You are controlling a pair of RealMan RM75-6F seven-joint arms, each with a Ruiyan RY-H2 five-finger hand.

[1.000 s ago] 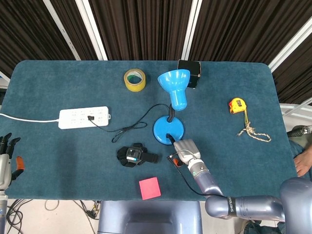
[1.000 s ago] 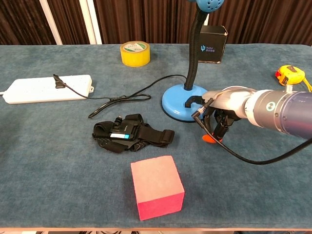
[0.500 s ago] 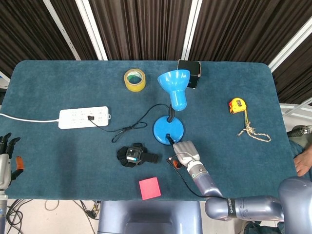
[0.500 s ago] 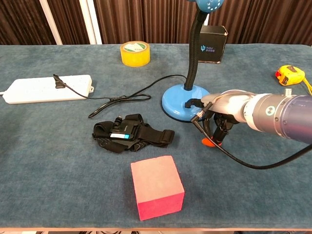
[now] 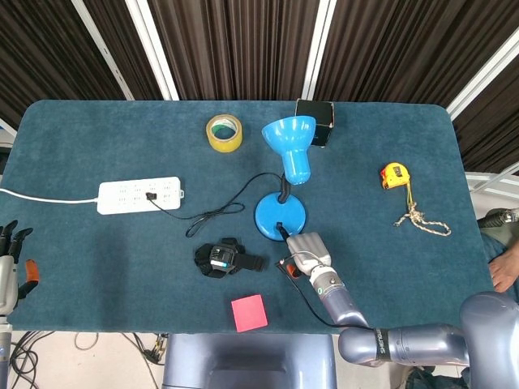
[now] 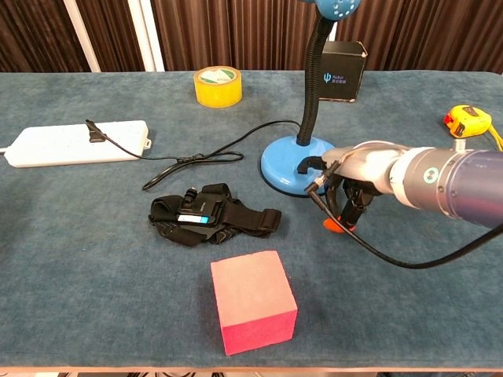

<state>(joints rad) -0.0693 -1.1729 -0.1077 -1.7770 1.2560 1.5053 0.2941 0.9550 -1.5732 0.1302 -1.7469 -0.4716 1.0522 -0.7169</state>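
Head view. Right hand (image 5: 307,252): low centre of frame, fingers curled down onto the table (image 5: 97,259) at the near edge of the blue desk lamp (image 5: 281,215) base. Over the last second it has slid slightly toward the lamp base and back, no net advance. Whether it grips anything cannot be told here. Lamp shade points toward the upper edge of frame; long axis runs bottom to top. Left hand (image 5: 10,263): far left edge, fingers apart, holding nothing.

Chest view. Right hand (image 6: 350,184): right of centre, fingers bent downward with its orange thumb tip showing, just beside the lamp base (image 6: 295,165); grasp unclear. Lamp neck rises upright from the base. Black strap mount (image 6: 208,216) and pink cube (image 6: 252,301) lie to the left, apart.
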